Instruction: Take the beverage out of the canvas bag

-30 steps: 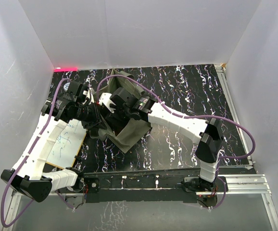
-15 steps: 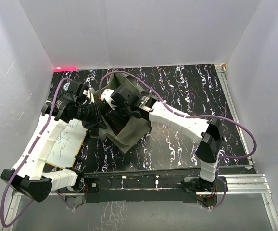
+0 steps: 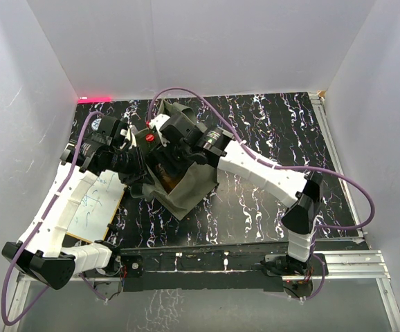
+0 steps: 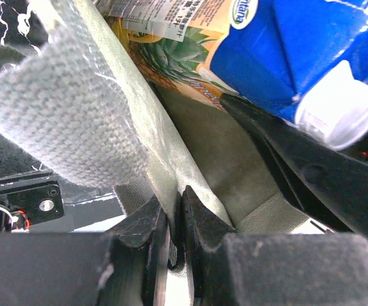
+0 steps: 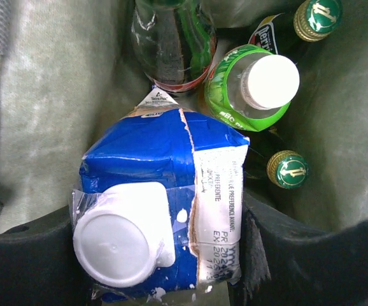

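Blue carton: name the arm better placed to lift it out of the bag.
Right. The right tool grips the blue carton from both sides; the left tool only pinches the canvas bag's wall.

Olive canvas bag (image 3: pixel 189 191) on black marbled table (image 3: pixel 276 128), left arm (image 3: pixel 61 207) and right arm (image 3: pixel 255 169) together over its mouth.

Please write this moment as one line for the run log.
left gripper: shut on canvas bag rim | right gripper: shut on blue carton inside bag | green bottles beside carton
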You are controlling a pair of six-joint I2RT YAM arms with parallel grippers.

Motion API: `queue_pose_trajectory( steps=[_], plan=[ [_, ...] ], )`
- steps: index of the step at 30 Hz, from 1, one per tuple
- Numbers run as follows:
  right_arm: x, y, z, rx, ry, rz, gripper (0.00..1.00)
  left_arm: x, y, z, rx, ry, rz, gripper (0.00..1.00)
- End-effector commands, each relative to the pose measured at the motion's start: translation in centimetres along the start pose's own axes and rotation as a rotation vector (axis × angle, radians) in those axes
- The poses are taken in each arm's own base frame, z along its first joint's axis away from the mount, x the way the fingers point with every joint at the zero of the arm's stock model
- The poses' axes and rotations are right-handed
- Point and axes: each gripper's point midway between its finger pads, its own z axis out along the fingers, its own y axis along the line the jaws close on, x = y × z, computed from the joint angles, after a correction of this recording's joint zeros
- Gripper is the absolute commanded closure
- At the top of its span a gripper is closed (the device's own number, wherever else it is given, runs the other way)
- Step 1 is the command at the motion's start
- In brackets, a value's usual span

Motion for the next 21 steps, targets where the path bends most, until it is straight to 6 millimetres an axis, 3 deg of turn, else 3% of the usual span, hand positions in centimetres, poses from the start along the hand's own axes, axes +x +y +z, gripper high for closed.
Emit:
queue_pose_trajectory(
  steps=[1, 11, 21],
  plan=[
    [-13.6, 0.0, -13.4, -0.053, -0.563, 0.176, 0.80, -0.2, -0.2, -0.2, 0.003, -0.011, 0.021, 0.89],
    [-15.2, -1.0, -19.0, -0.060, -0.696, 0.316, 0.82, -0.5, -0.4, -0.1, 0.007, -0.011, 0.012, 0.89],
    [-16.1, -1.9, -23.1, -0.074, -0.796, 0.444, 0.85, -0.7, -0.7, 0.0, 0.013, -0.006, 0.000, 0.89]
  ],
)
